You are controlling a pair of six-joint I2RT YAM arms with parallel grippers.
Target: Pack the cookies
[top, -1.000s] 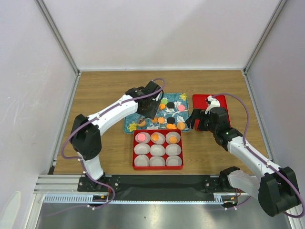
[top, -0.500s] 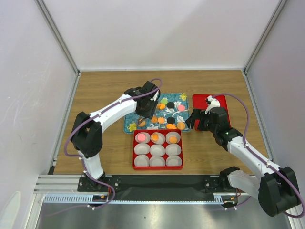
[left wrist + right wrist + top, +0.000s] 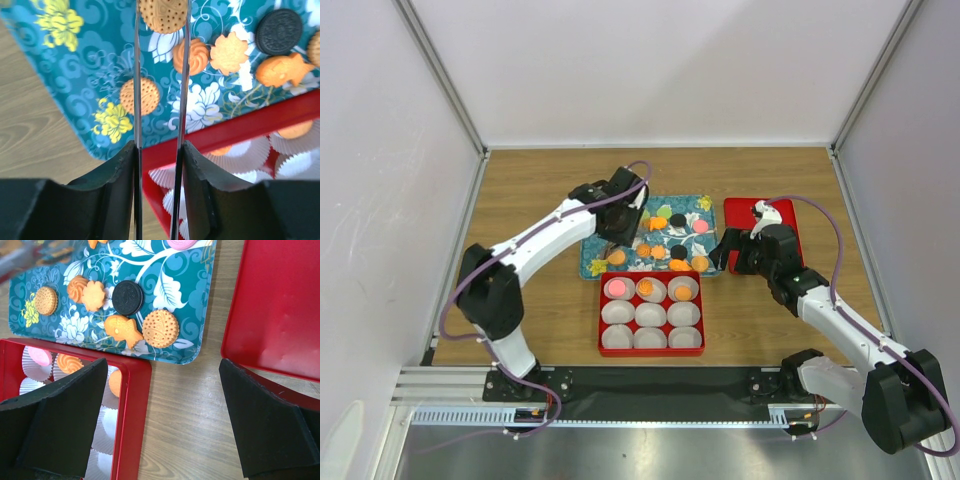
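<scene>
The left claw (image 3: pixel 161 6) stood narrow, pinching a round dotted orange cookie (image 3: pixel 162 20) edge to edge at its tips, seemingly for a lift. The teal tray (image 3: pixel 75 75) lay beneath, with the rim of the red box (image 3: pixel 240 125) back under its finger roots. The right claw (image 3: pixel 162 370) gaped wide over the wooden table (image 3: pixel 185 410), the red lid (image 3: pixel 280 305) to its right, probably parked clear.

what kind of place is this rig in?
Likely a lab robot cell: white panel walls on aluminium framing, a wooden table, and a staged teal tray of cookies beside a red box.
</scene>
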